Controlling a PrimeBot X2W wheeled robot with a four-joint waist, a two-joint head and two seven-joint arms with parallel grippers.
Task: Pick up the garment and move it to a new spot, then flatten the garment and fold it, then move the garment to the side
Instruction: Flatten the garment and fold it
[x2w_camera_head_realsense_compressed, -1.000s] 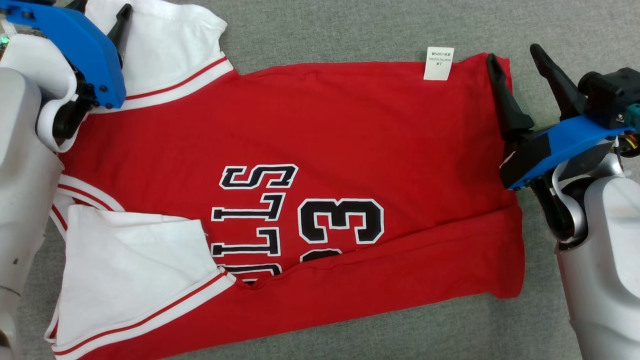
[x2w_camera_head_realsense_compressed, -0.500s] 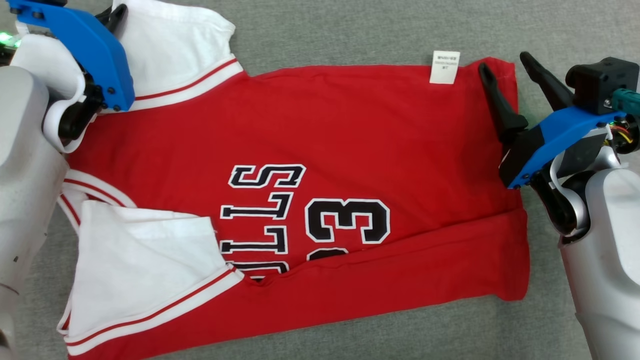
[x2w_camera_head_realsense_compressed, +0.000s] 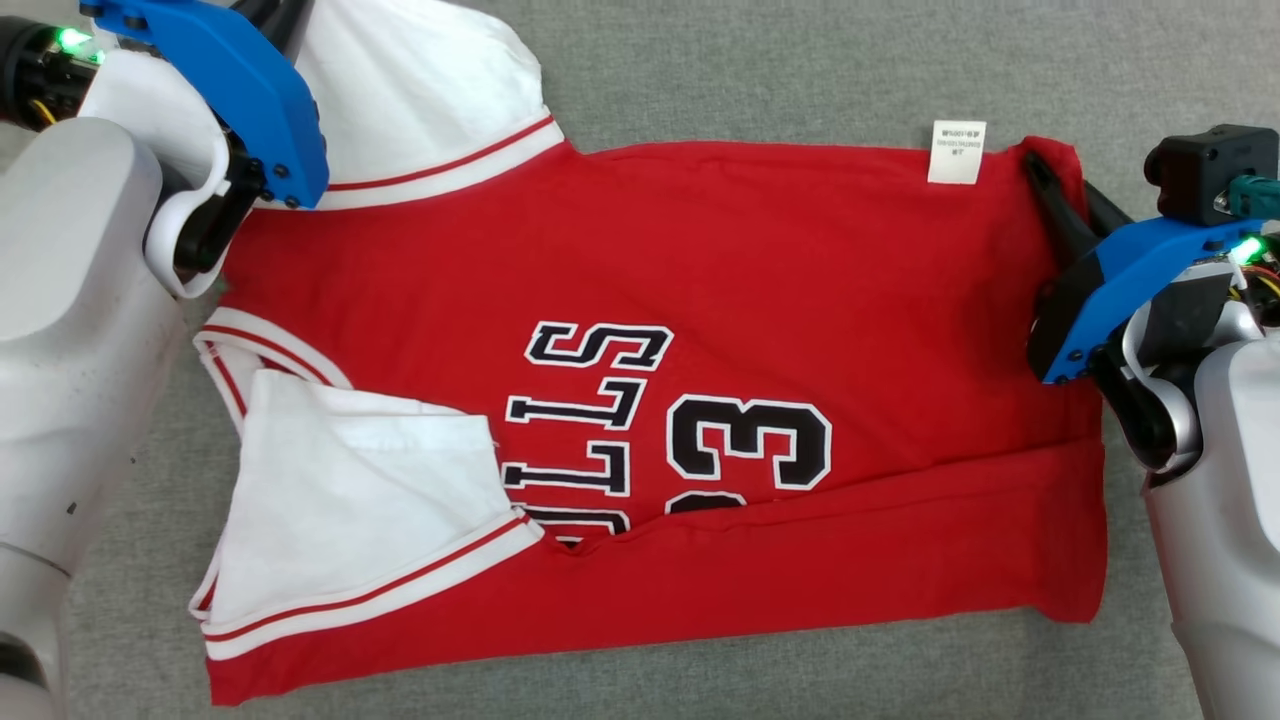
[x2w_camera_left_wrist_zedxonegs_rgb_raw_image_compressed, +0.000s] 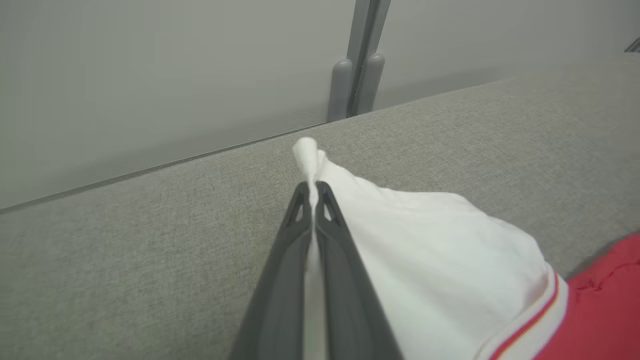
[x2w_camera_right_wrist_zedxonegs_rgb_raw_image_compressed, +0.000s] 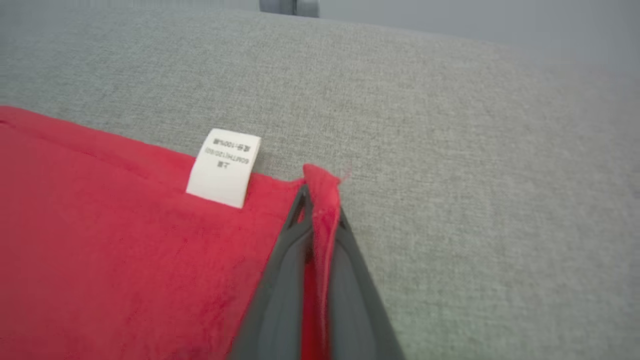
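The garment (x2w_camera_head_realsense_compressed: 700, 300) is a red jersey with white sleeves and black lettering, lying flat on the grey surface with its near long edge folded over. My left gripper (x2w_camera_left_wrist_zedxonegs_rgb_raw_image_compressed: 314, 192) is shut on the far white sleeve (x2w_camera_left_wrist_zedxonegs_rgb_raw_image_compressed: 440, 260), pinching its tip between the dark fingers. In the head view this left gripper (x2w_camera_head_realsense_compressed: 275, 15) sits at the top left, its tips cut off by the frame edge. My right gripper (x2w_camera_right_wrist_zedxonegs_rgb_raw_image_compressed: 320, 207) is shut on the red far hem corner (x2w_camera_right_wrist_zedxonegs_rgb_raw_image_compressed: 322, 182), next to the white care label (x2w_camera_right_wrist_zedxonegs_rgb_raw_image_compressed: 224, 167); the head view shows the right gripper (x2w_camera_head_realsense_compressed: 1050, 170) at the jersey's far right corner.
Grey fabric surface (x2w_camera_head_realsense_compressed: 750, 60) lies on all sides of the jersey. A wall and a grey upright post (x2w_camera_left_wrist_zedxonegs_rgb_raw_image_compressed: 357, 60) stand behind the surface's far edge. My pale forearms fill the lower left (x2w_camera_head_realsense_compressed: 70, 330) and lower right (x2w_camera_head_realsense_compressed: 1220, 520) of the head view.
Both grippers have closed on the garment, the left on the far sleeve first, then the right on the hem corner. The whole head picture has shifted right, so the camera moved.
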